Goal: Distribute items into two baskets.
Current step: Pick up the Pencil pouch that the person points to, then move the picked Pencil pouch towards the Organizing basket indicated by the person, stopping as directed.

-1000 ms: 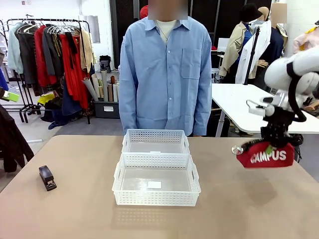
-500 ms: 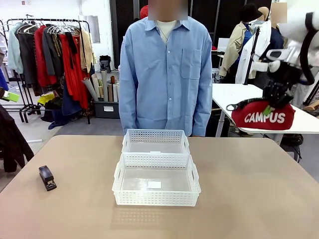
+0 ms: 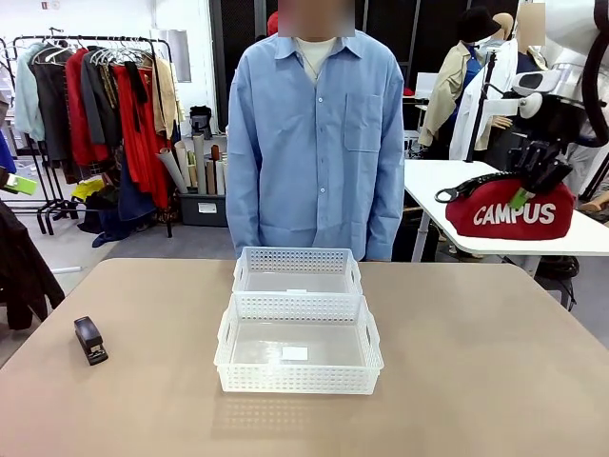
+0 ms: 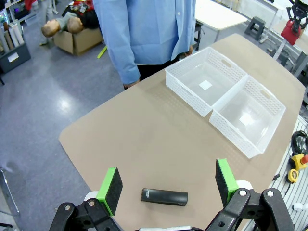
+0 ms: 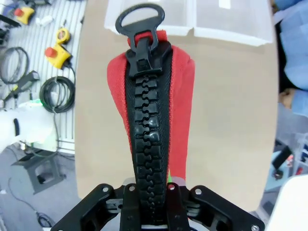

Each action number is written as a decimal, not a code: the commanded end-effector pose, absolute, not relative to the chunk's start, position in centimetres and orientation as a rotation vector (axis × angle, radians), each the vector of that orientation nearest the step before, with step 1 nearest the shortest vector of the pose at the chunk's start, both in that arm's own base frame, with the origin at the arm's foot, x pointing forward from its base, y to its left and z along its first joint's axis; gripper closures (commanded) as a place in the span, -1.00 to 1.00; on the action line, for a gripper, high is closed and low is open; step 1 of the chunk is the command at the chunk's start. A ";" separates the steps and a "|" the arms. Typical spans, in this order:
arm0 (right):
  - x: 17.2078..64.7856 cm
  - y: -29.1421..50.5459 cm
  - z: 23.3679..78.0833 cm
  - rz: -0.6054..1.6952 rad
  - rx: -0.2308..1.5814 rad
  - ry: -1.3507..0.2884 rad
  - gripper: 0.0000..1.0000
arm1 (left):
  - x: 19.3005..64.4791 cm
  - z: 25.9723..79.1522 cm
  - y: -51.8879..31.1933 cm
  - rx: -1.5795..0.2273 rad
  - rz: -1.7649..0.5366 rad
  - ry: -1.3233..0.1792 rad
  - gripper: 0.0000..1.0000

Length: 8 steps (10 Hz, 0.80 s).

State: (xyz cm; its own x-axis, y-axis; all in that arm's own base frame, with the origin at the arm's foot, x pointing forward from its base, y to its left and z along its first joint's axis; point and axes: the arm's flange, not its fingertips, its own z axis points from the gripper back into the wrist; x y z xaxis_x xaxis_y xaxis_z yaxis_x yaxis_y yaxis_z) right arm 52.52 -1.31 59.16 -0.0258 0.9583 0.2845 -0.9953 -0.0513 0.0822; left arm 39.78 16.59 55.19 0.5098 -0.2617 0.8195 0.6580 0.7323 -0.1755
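High off the tabletop's (image 3: 476, 381) right edge, my right gripper (image 3: 526, 190) has lifted the red CAMPUS pouch (image 3: 519, 211): a second ago it hung low, just over that edge, and now it rides well above the table surface. The stapler (image 3: 90, 340) and both baskets have not moved.

My right fingers are clamped tight on the pouch's top seam. In the right wrist view the black zipper (image 5: 147, 130) runs straight up from between my jaws, red fabric on either side, and the strap ring (image 5: 139, 17) is at the far tip. The lettering faces my side of the table.

My left gripper (image 4: 167, 183) stands wide and holds nothing. It hovers over the stapler (image 4: 163, 197), which lies flat and crosswise between the two green pads (image 4: 109, 190), apart from both, near the tabletop's left edge.

One basket (image 3: 298, 378) sits mid-table, and the other touches its far side, toward the far edge where the person (image 3: 314, 133) stands. Both are bare inside but for a small label. Open tabletop lies between the baskets and the right edge, and as much on the stapler's side
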 end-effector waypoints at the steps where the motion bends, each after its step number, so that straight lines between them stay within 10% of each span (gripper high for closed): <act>1: 52.7 -1.3 59.9 1.594 0.261 -0.198 1.00 | 39.7 55.2 16.6 -0.524 -0.588 -0.889 -1.00; 8: 52.7 -1.3 59.9 1.594 0.261 -0.198 1.00 | 39.7 55.2 16.6 -0.524 -0.588 -0.889 -1.00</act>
